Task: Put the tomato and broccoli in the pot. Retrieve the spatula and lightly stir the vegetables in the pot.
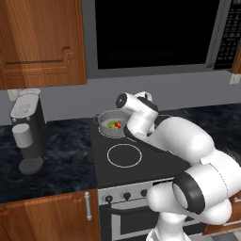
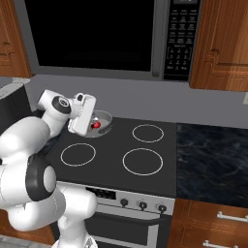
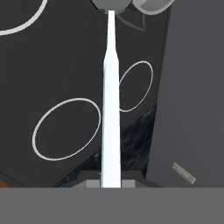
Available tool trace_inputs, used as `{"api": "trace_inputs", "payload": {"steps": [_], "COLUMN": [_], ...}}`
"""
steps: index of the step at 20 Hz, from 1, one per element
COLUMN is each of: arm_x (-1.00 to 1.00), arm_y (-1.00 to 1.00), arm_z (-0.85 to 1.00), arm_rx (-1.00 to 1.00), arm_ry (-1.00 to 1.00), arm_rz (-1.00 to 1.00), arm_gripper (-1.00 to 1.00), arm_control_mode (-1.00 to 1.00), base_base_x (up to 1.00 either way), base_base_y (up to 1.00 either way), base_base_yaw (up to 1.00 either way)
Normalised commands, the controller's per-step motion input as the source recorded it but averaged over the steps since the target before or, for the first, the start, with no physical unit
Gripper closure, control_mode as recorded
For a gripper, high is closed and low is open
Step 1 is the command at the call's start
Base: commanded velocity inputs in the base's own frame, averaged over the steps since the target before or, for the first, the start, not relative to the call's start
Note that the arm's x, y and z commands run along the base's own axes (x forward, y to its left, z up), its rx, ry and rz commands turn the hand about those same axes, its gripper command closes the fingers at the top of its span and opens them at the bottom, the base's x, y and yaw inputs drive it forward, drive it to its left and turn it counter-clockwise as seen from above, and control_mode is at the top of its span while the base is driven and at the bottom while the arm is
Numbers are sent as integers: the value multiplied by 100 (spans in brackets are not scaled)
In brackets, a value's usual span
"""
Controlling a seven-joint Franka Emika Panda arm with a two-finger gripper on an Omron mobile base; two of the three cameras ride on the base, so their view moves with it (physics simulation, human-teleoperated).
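The grey pot (image 1: 106,131) stands on the stove's back-left burner. Inside it lie the red tomato (image 1: 118,124) and the yellow-green broccoli (image 1: 111,124), side by side. The right base view shows the tomato (image 2: 96,124) in the pot (image 2: 104,117), just past my white hand (image 2: 82,114), which hangs over the pot's near rim. My gripper (image 3: 110,183) is shut on the spatula's long white handle (image 3: 110,109). The handle runs straight away from the fingers. Its grey blade (image 3: 109,3) is cut off by the frame's top edge, beside the pot's rim (image 3: 151,5).
The black stovetop has three more ringed burners (image 2: 142,161). A dark coffee machine (image 1: 28,132) stands on the counter to the left. A microwave (image 1: 155,33) hangs above the stove. Dark counter (image 2: 213,145) continues to the right, with wooden cabinets above.
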Motion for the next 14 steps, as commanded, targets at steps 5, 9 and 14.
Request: {"api": "trace_inputs", "payload": {"steps": [5,9,14], "arm_x": [9,55,34], "arm_y": [0,0,0], "arm_z": [15,-14,-2], "arm_rx": [-1,-8,-6], "arm_ry": [0,-2,-1], "arm_rz": [0,0,0], "arm_gripper": [100,100,100], "arm_control_mode": [-100,-100,-100], "base_base_x": [0,0,0], "base_base_y": [0,0,0], "base_base_yaw": [0,0,0]}}
